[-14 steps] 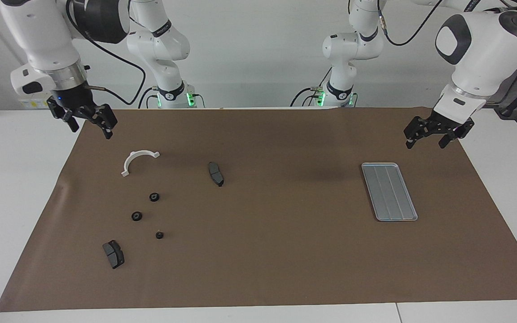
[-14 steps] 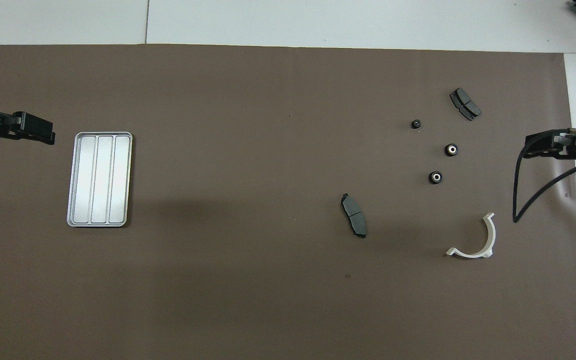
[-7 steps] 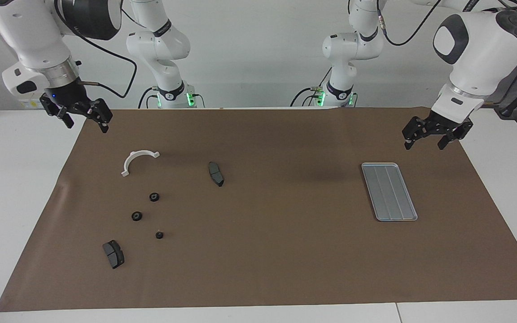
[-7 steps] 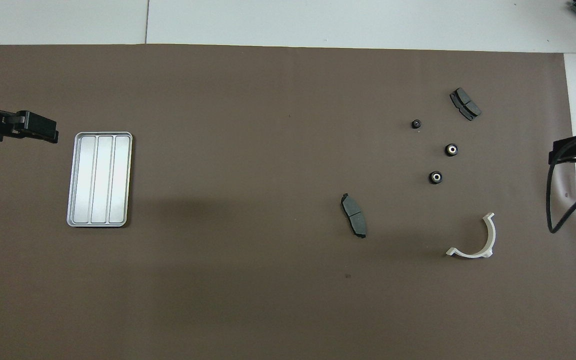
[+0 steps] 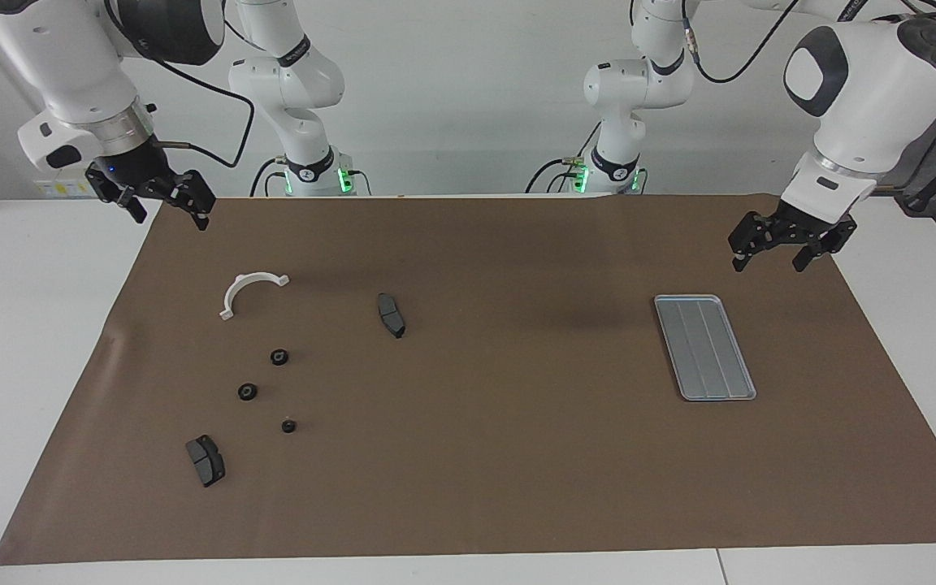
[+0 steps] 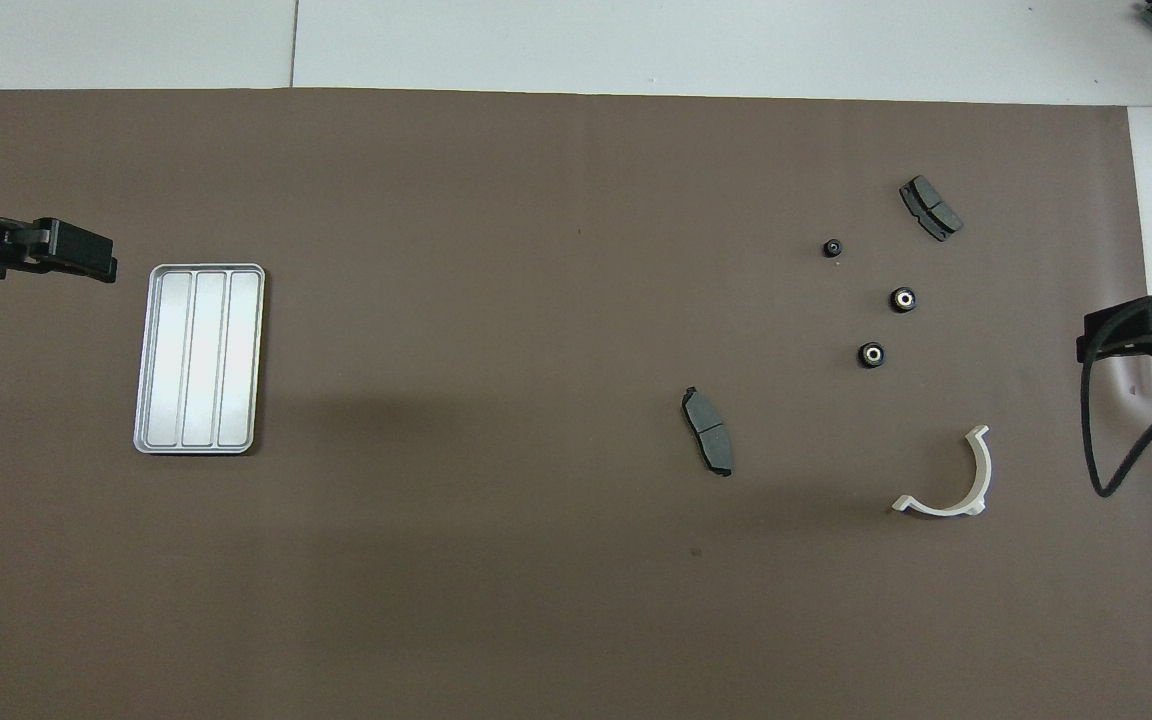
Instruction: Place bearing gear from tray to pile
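While tray lies bare | left end effector open, empty | right end effector open, empty

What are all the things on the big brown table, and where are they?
tray: 1, silver-grey, empty, toward the left arm's end of the brown mat.
bracket: 1, white half-ring, toward the right arm's end.
brake pads: 2, dark grey; one near mid-mat, one farthest from the robots.
bearing gears: 3, black, between bracket and farthest pad.
left end effector: open, raised by the tray.
right end effector: open, raised over the mat's corner.
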`<state>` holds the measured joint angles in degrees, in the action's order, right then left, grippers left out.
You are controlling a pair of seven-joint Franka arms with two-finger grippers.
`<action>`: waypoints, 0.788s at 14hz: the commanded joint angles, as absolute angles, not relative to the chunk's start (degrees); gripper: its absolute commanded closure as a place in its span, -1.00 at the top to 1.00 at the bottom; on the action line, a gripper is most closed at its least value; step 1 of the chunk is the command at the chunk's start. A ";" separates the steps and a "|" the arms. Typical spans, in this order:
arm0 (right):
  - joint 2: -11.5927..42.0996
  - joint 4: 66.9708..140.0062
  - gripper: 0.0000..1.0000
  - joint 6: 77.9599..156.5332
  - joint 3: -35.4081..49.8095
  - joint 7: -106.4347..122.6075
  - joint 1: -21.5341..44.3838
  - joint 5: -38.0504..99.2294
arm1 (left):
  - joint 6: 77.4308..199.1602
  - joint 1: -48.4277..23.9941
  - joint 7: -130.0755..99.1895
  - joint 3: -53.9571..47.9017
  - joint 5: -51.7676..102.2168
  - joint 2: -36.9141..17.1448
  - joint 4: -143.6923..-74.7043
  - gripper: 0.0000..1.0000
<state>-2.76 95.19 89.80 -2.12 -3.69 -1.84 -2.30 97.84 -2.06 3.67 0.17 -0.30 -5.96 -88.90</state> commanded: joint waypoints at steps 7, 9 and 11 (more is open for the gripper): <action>-3.25 94.66 1.00 88.59 -1.93 -2.37 -1.32 -1.58 | 98.88 -2.55 4.31 0.53 0.09 -4.31 -90.97 1.00; -3.25 94.66 1.00 88.59 -1.93 -2.72 -0.44 -1.67 | 99.05 -2.46 4.31 0.53 0.09 -4.31 -90.97 1.00; -3.08 94.31 1.00 88.59 -1.93 -2.90 -0.44 -1.67 | 99.05 -2.55 4.31 0.53 0.09 -4.31 -91.05 1.00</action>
<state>-2.77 94.58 89.39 -2.05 -3.65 -0.41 -0.76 97.85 -2.06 3.67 0.13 -0.30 -5.96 -88.90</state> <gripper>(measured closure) 0.000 0.000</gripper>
